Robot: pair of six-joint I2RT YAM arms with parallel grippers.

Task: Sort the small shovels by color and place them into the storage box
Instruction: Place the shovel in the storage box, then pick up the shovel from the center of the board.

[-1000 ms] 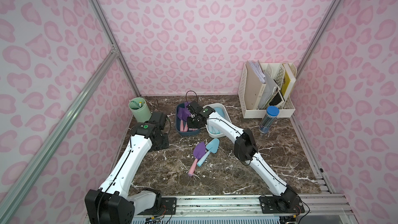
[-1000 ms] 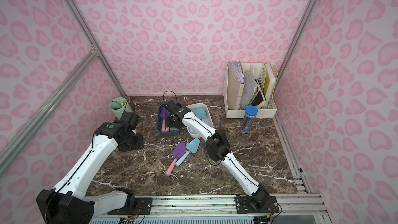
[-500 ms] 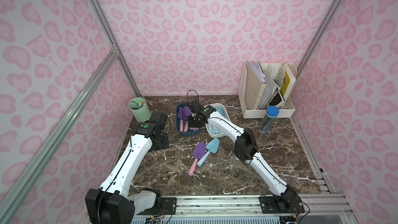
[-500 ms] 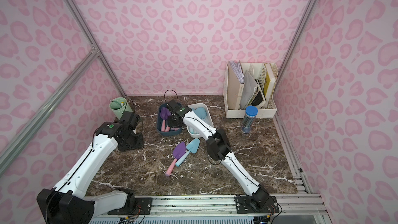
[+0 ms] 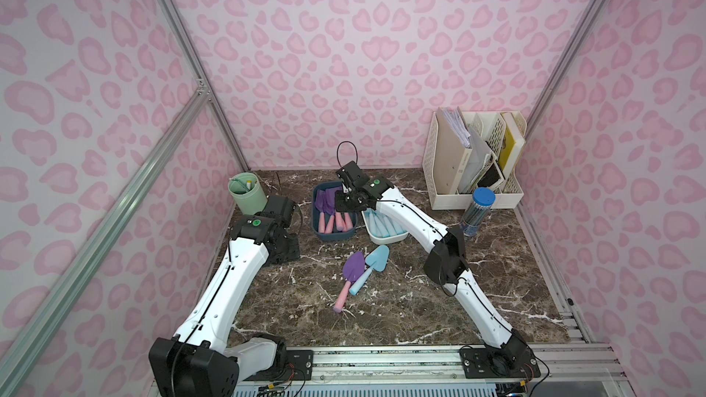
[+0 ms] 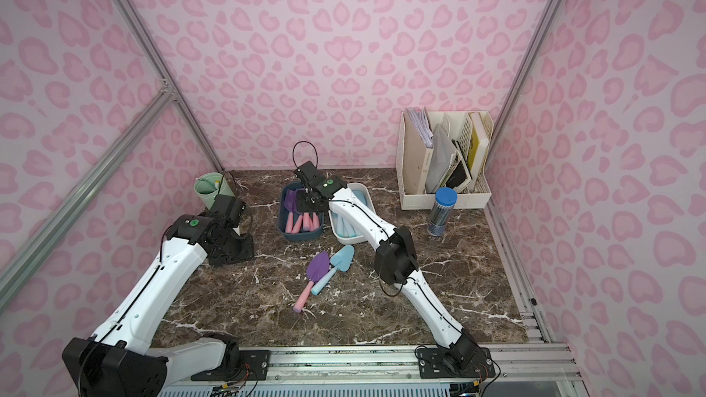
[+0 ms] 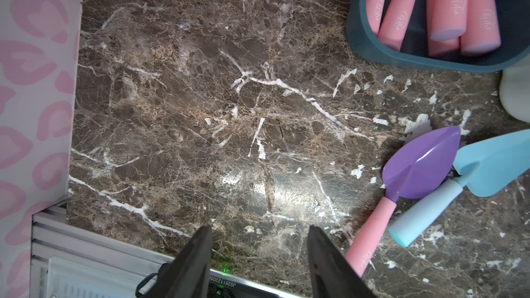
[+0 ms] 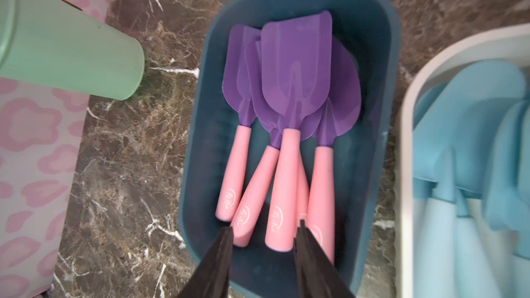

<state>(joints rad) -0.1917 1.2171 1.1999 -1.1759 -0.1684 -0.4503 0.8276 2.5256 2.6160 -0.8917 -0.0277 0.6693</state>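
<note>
here the right gripper hangs over the handle end of the dark blue box, its two black fingers spread wider than the pink handle ends beneath them and pinching nothing. in that box lie the purple shovels, blades stacked so closely that their count is hard to read; four pink handles show plainly and a fifth is mostly buried under them. in both top views the gripper's body covers part of this pile. just beside it stands the white box with the light blue shovels, blurred and cut off by the frame edge in the right wrist view. a green cup is cut off there too

on the marble table a loose purple shovel and a loose light blue shovel lie side by side and touching, the purple blade's edge over the blue neck. the blue blade runs out of the left wrist view, and the pink handle's end goes behind a finger. the left gripper hovers over bare marble near them, fingers spread with nothing between; in both top views its fingers cannot be made out against the black wrist
</note>
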